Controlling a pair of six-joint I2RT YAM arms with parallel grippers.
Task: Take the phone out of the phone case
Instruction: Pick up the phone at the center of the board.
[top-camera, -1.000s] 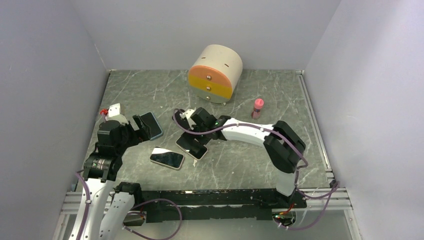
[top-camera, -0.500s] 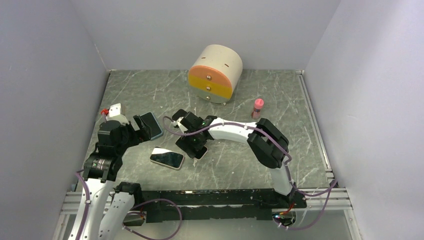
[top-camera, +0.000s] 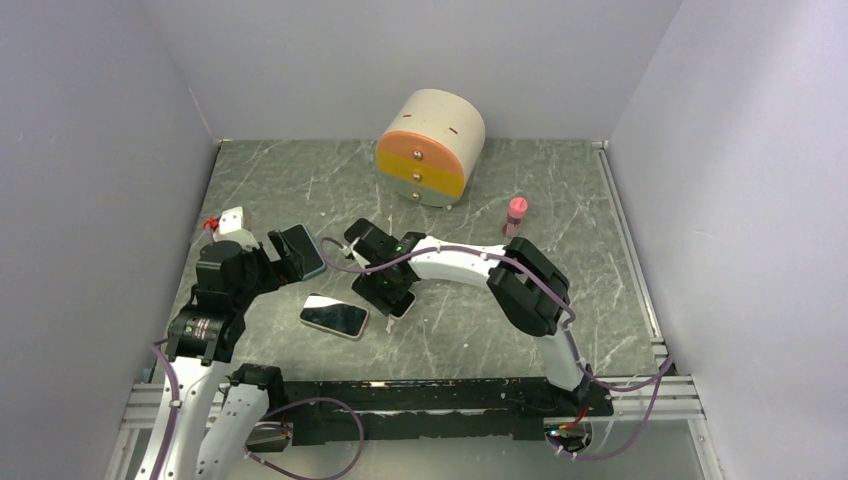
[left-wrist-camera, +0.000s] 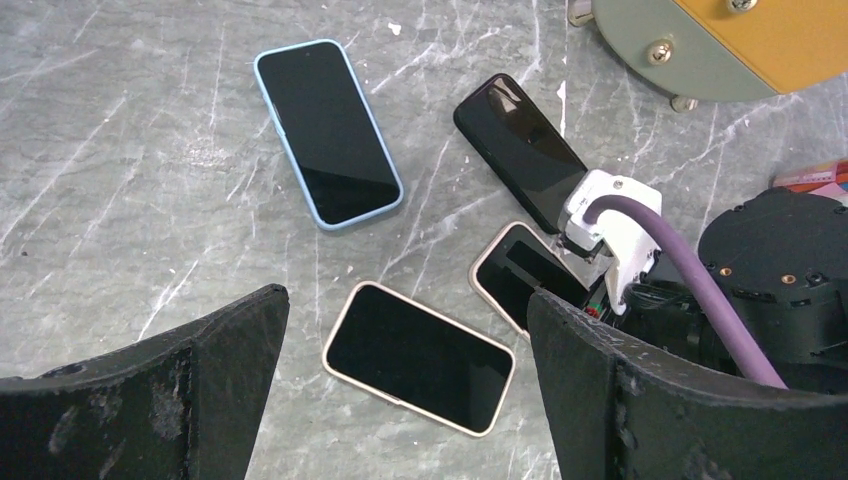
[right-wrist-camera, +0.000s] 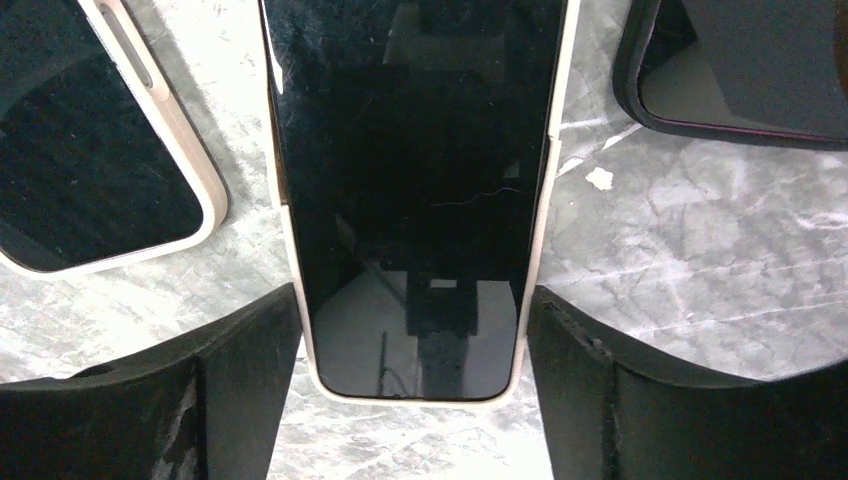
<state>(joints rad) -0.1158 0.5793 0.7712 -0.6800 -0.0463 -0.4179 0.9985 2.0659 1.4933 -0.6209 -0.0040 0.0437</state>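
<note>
A phone in a cream case (right-wrist-camera: 415, 190) lies flat on the marble table (top-camera: 500, 320). My right gripper (right-wrist-camera: 412, 292) hangs low over its near end, with one finger (right-wrist-camera: 230, 370) at each long edge. The jaws are open; I cannot tell if the pads touch the case. In the top view this gripper (top-camera: 385, 285) covers most of that phone. My left gripper (left-wrist-camera: 405, 300) is open and empty, held up to the left of a second cream-cased phone (left-wrist-camera: 420, 357). A blue-cased phone (left-wrist-camera: 328, 132) lies farther back on the left.
A bare black phone (left-wrist-camera: 520, 150) lies just behind the right gripper. At the back stands a round cream drawer unit (top-camera: 432, 148) with orange and yellow fronts. To its right is a small pink bottle (top-camera: 516, 216). Grey walls close in three sides.
My right gripper has moved slightly toward me, down over the cream-cased phone, and its jaws have narrowed a little. The left arm has not moved.
</note>
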